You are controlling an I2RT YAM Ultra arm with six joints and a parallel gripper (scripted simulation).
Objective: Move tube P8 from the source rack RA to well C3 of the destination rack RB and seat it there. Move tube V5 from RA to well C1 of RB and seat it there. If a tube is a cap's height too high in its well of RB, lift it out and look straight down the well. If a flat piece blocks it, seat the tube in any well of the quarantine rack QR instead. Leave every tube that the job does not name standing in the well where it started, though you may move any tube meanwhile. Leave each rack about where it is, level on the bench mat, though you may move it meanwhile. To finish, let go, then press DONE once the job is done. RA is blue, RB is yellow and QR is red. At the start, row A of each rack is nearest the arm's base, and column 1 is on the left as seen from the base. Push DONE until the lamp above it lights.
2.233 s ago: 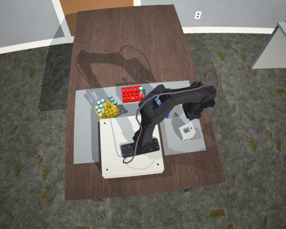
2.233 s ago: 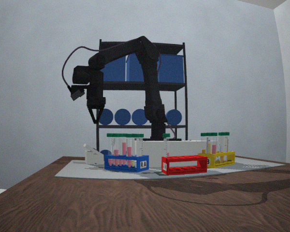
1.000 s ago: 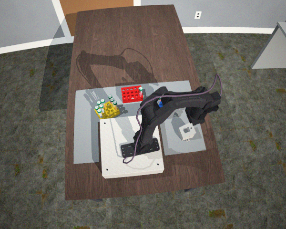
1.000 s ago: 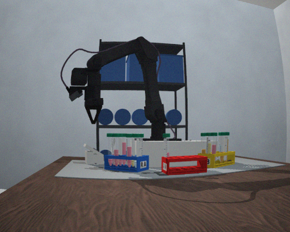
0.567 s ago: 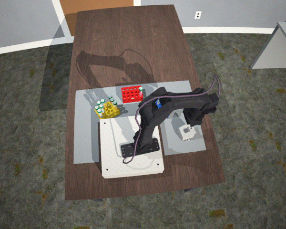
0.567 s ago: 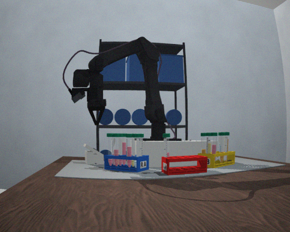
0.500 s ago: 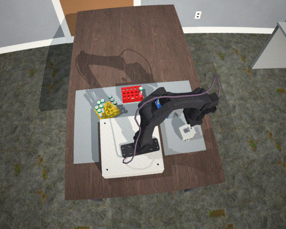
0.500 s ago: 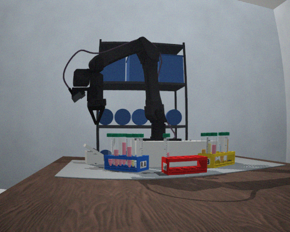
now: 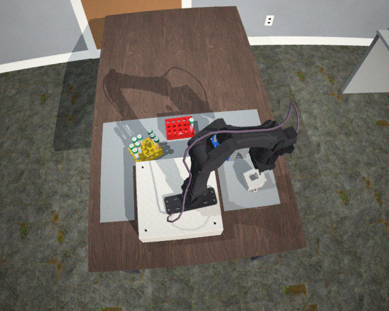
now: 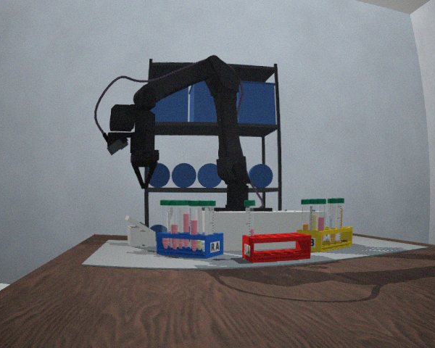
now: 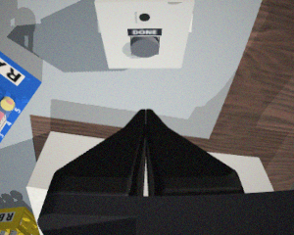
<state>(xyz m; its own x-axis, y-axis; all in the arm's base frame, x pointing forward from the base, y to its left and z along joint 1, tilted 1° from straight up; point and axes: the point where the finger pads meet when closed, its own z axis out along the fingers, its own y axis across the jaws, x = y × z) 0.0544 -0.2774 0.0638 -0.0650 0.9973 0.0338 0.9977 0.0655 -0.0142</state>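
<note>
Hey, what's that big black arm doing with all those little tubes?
Right now it isn't holding any tube. Its gripper is shut on nothing, up in the air near the white box with the DONE button. Green-capped tubes stand in the blue rack and the yellow rack, and one stands in the red rack.

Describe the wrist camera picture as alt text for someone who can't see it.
A closed black pincer, holding nothing, points toward a white box with a round grey button labelled DONE. Part of blue rack RA shows at left, with a corner of yellow rack RB at lower left.
</note>
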